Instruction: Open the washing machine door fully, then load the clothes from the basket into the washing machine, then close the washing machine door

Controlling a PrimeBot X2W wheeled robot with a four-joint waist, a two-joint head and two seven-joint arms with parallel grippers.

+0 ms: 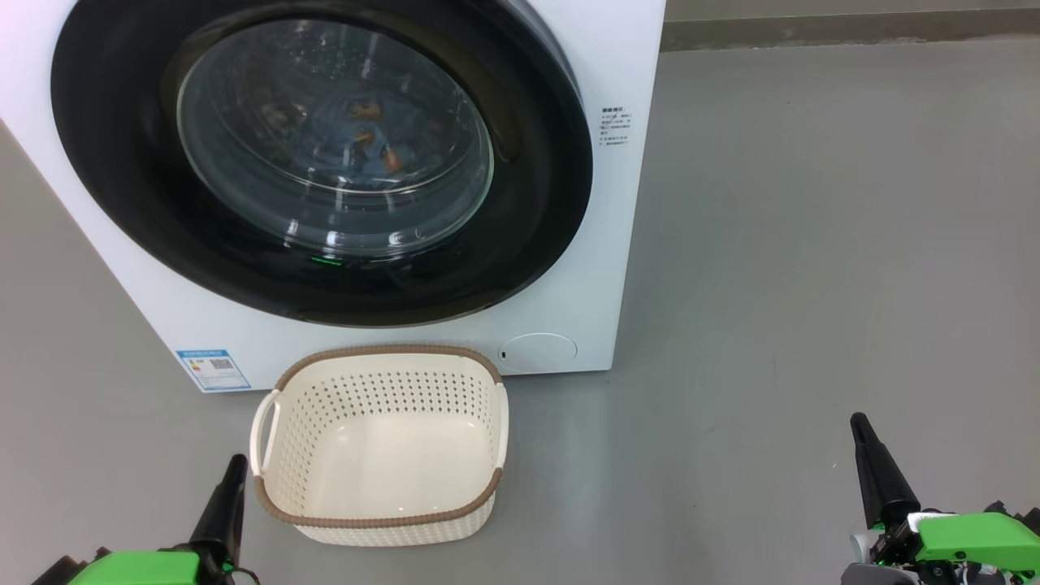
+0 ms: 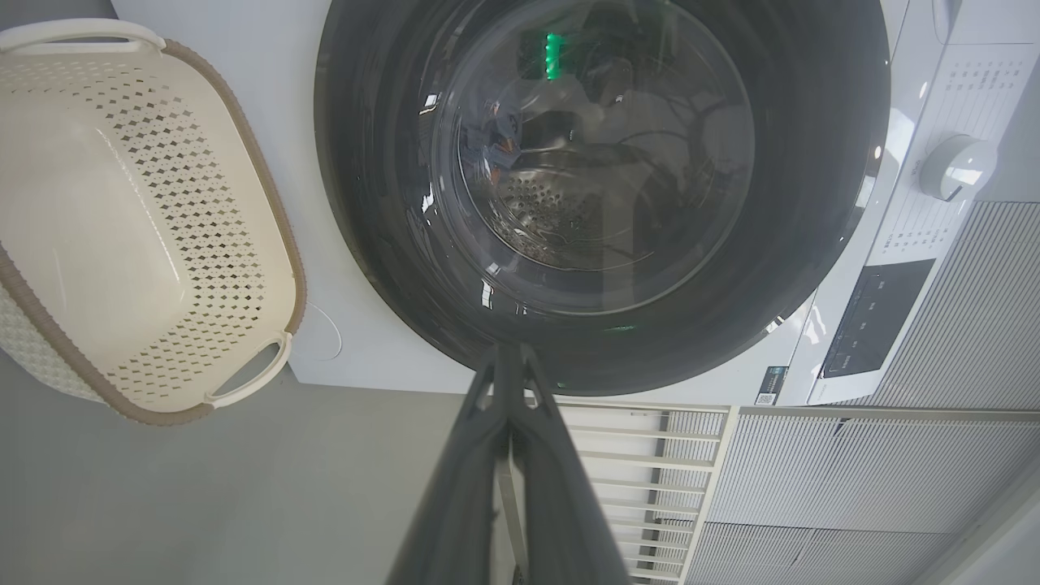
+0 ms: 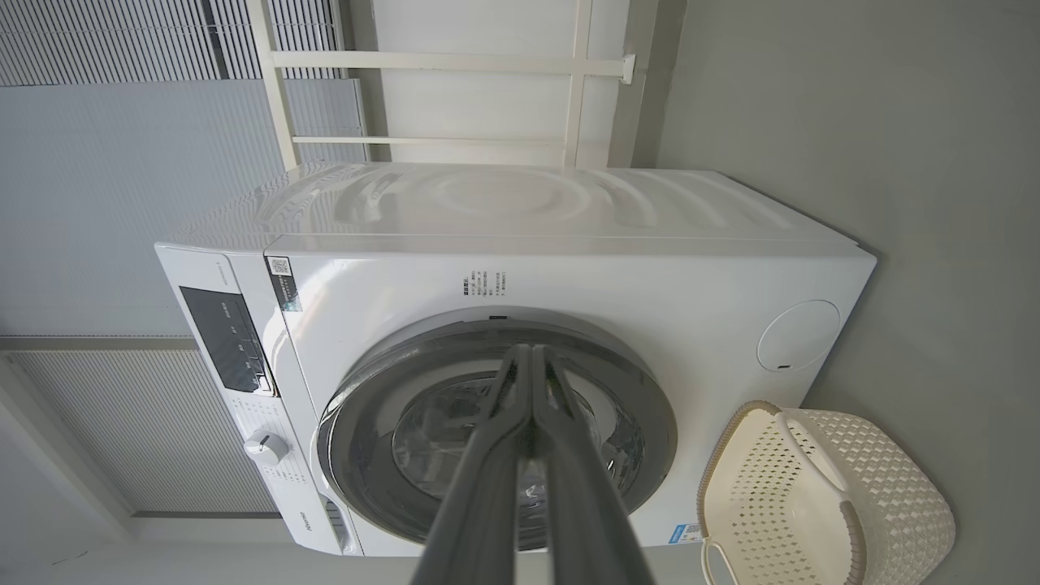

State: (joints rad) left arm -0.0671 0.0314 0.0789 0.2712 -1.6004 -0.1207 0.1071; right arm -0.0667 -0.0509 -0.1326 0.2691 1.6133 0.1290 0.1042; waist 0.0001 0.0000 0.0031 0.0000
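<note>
The white washing machine (image 1: 569, 309) stands ahead with its round black-rimmed door (image 1: 122, 187) shut flat against the front. Through the glass I see light-blue clothes (image 1: 357, 138) with orange figures lying in the drum. On the floor in front sits the cream basket (image 1: 382, 447), nothing inside it. My left gripper (image 1: 236, 463) is shut at the lower left, just left of the basket, holding nothing. My right gripper (image 1: 860, 424) is shut at the lower right, well away from the basket. In the wrist views the left gripper (image 2: 508, 351) and right gripper (image 3: 528, 351) show closed fingers pointing at the door (image 2: 390, 244).
Grey floor (image 1: 812, 244) stretches to the right of the machine. A blue label sticker (image 1: 213, 370) marks the machine's lower front, and a round hatch (image 1: 536, 352) sits behind the basket. The control panel and dial (image 3: 266, 447) are at the machine's top.
</note>
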